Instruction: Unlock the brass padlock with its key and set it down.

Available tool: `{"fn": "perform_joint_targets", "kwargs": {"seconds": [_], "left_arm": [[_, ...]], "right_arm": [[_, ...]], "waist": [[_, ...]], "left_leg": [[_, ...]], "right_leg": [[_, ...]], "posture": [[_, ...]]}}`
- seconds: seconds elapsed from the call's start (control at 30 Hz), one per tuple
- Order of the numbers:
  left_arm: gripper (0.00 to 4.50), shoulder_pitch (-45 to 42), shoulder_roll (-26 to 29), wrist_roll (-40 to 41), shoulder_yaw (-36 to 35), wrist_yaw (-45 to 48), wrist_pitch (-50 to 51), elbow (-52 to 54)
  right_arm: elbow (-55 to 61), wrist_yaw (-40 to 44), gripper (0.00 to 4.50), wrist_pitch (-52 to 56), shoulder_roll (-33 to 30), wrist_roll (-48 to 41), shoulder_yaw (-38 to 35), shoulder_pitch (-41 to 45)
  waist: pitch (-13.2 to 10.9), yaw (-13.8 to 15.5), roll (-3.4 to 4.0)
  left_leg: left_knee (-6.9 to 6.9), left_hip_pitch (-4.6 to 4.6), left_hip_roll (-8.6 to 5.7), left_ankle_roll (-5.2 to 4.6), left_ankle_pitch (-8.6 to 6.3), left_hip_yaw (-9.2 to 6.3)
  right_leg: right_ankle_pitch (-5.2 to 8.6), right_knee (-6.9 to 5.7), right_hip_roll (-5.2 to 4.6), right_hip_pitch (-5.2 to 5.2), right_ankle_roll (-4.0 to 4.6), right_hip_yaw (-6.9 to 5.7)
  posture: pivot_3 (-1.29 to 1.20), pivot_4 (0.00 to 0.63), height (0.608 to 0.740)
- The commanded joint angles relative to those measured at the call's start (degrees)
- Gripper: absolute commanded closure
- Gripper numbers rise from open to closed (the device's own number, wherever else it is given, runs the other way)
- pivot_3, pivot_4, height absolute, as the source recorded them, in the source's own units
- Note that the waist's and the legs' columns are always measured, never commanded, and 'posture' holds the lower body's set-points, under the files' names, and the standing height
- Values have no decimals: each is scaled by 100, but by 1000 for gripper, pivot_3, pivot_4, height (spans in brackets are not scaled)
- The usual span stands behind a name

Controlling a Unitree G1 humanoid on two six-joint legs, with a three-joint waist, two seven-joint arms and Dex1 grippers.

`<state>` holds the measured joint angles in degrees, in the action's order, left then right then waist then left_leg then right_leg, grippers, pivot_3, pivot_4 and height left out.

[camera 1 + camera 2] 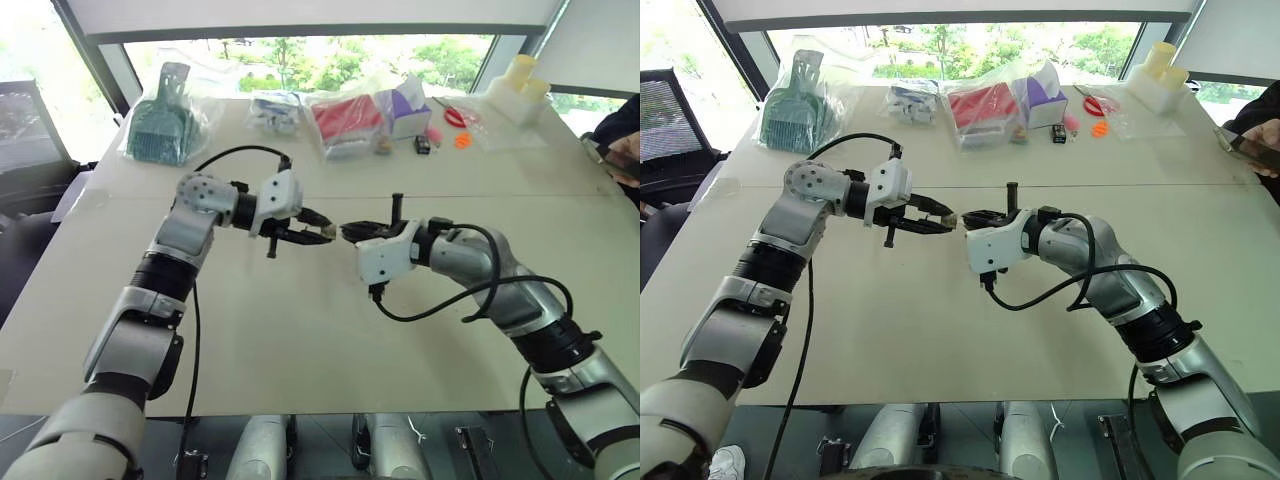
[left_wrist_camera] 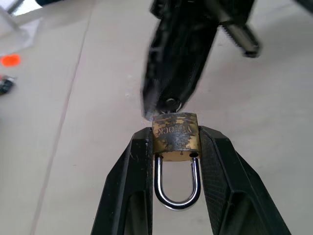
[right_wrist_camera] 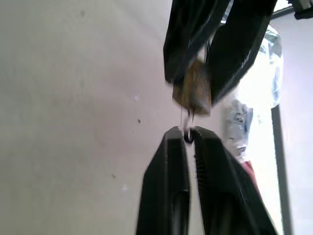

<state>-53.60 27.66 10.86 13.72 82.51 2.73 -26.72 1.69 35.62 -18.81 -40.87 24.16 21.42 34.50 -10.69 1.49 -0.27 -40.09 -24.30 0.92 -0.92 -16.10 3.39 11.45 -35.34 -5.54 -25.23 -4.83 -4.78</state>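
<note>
The left claw (image 2: 174, 147) pinches the brass padlock (image 2: 176, 136) by its narrow sides, one black finger (image 2: 128, 191) on each edge, and holds it in the air above the tabletop (image 1: 300, 330). In the left wrist view the lock's silvery loop (image 2: 177, 183) hangs back between the fingers toward the wrist, still seated in the body, while the keyhole end faces away from the claw, straight at the other arm.

The right claw (image 3: 190, 133) meets it tip to tip. Its fingers are nearly pressed together on something small and dark right at the lock's lower end, most likely the key's head, though the key itself is too small to make out with certainty. In the head views the two claws point at each other along one nearly level line over the middle of the tabletop, well clear of the bagged goods (image 1: 345, 122) at the far edge.

So the lock's long axis, from loop to keyhole, runs along the same line as the right claw. In my judgement the coming move is a turn about that line by the right wrist, with the left claw holding the body steady.
</note>
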Motion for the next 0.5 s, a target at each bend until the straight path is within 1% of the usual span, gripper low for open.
{"fn": "perform_joint_targets", "kwargs": {"seconds": [0.03,0.07,0.1,0.27,0.5], "left_arm": [[3764,-74,126,311,-192,225,421,406],[3764,-72,138,343,-197,255,481,433],[3764,-71,143,357,-203,270,522,454],[3764,-88,143,378,-213,313,676,479],[3764,-102,134,345,-232,384,726,455]], "right_arm": [[-149,-535,2128,-970,-37,86,-266,25],[-218,-634,1588,-1136,-42,119,-284,36],[-279,-704,1139,-1280,-39,129,-296,50],[-482,-964,1139,-1816,97,188,-335,195],[-630,-1082,1139,-2186,226,316,-313,307]], "waist": [[0,-57,0],[0,-80,0],[0,-90,0],[0,-96,0],[0,-76,0]], "left_leg": [[0,0,0,1,1,-1],[0,0,0,1,1,-1],[0,0,0,2,1,-1],[0,2,1,2,1,-1],[0,2,1,2,1,-2]], "right_leg": [[0,0,0,0,0,0],[0,-1,0,0,0,0],[0,-1,0,0,0,0],[0,-2,0,1,0,1],[0,0,0,3,0,1]], "posture": [[0,150,740],[0,150,740],[0,150,740],[0,150,740],[0,150,740]]}}
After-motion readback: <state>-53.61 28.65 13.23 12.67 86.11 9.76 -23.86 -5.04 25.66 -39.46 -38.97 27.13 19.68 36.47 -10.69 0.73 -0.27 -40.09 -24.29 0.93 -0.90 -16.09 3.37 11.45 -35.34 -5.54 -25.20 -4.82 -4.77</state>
